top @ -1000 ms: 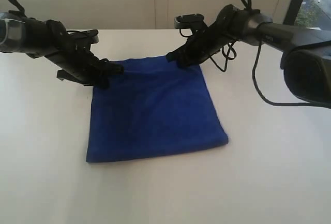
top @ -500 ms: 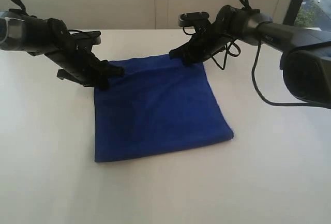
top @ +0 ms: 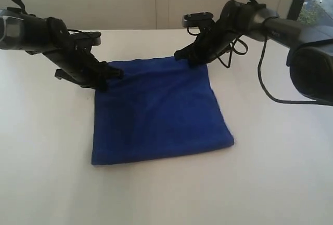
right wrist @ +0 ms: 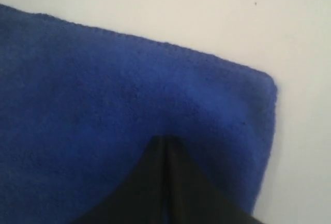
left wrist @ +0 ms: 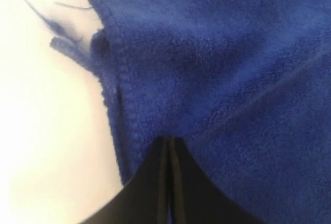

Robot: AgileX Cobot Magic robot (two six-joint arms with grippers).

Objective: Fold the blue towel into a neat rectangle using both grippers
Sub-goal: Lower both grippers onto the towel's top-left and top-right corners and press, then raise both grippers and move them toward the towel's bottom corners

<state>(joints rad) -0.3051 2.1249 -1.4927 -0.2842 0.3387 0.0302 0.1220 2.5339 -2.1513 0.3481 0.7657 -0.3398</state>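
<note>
**Pinching both far corners of the blue towel (top: 158, 110)**

Spread on a smooth white table (top: 166, 199), the blue towel forms a rough four-sided shape. It is narrower along its far edge and wider along its near one, with softly rounded corners. The deep royal-blue pile looks plush and matte. The near part lies flat on the table, while the far edge lifts slightly where the two claws meet it.

The left gripper (top: 107, 73) is a black, angular claw on a dark, rounded arm (top: 31, 32), and it meets the towel at its far left corner. In the left wrist view its two black fingers taper to a wedge with only a hairline slit between them. They are pressed together on the fleecy cloth just inside a ridged, stitched hem (left wrist: 121, 105). Just off that hem, a frayed blue tuft (left wrist: 64, 45) and a thin loose thread (left wrist: 75, 6) lie over the pale table.

The right gripper (top: 191, 58), likewise black and angular, meets the towel's far right corner. In the right wrist view its fingers also come to a closed point, clamped on the nap a little inward from the rounded corner. There the towel's edge runs as a slightly fuzzy line against the bare white surface.
</note>
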